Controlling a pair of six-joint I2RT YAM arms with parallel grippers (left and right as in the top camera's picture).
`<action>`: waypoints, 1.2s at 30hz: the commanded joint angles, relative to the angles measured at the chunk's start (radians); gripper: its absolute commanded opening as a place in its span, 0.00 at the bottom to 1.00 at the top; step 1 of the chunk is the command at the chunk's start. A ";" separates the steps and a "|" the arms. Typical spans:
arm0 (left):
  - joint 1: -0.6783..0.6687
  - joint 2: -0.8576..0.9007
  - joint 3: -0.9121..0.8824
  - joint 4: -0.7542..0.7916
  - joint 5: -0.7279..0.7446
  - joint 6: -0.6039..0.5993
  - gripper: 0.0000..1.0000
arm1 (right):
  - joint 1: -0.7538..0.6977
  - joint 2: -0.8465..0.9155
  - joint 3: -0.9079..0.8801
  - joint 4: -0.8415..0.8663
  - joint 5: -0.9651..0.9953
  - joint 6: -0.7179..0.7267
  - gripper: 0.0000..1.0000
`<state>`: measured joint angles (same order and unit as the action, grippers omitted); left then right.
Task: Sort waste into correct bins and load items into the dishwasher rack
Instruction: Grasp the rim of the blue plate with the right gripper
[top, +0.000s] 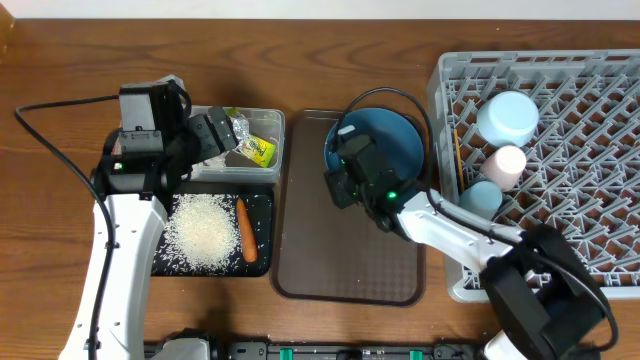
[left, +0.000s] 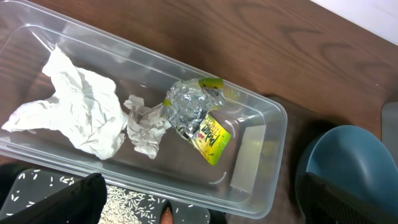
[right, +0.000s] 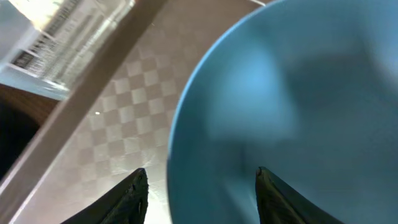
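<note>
over on the left, the left hand hangs above the clear tub, fingers wide apart and empty. in the tub lie the napkins, foil and wrapper. beside it the black tray carries the rice and carrot, so the waste looks sorted. centre now: the dark blue plate sits on the brown serving tray. the right hand straddles its rim, fingers apart, not pinched. on the right, the rack holds the bowl, pink cup and light blue cup. only the plate looks left to load.
</note>
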<state>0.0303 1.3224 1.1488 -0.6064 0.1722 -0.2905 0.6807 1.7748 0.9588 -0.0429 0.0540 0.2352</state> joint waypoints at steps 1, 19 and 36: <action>0.004 0.004 -0.001 -0.004 -0.016 0.006 1.00 | 0.008 0.036 -0.008 0.020 0.029 0.015 0.54; 0.004 0.004 -0.001 -0.004 -0.016 0.006 1.00 | 0.007 0.116 -0.008 0.099 -0.051 0.016 0.14; 0.004 0.004 -0.001 -0.004 -0.016 0.006 1.00 | 0.003 -0.014 -0.007 0.160 -0.221 0.018 0.01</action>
<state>0.0303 1.3224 1.1488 -0.6064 0.1722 -0.2909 0.6804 1.8252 0.9592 0.1154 -0.0128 0.2127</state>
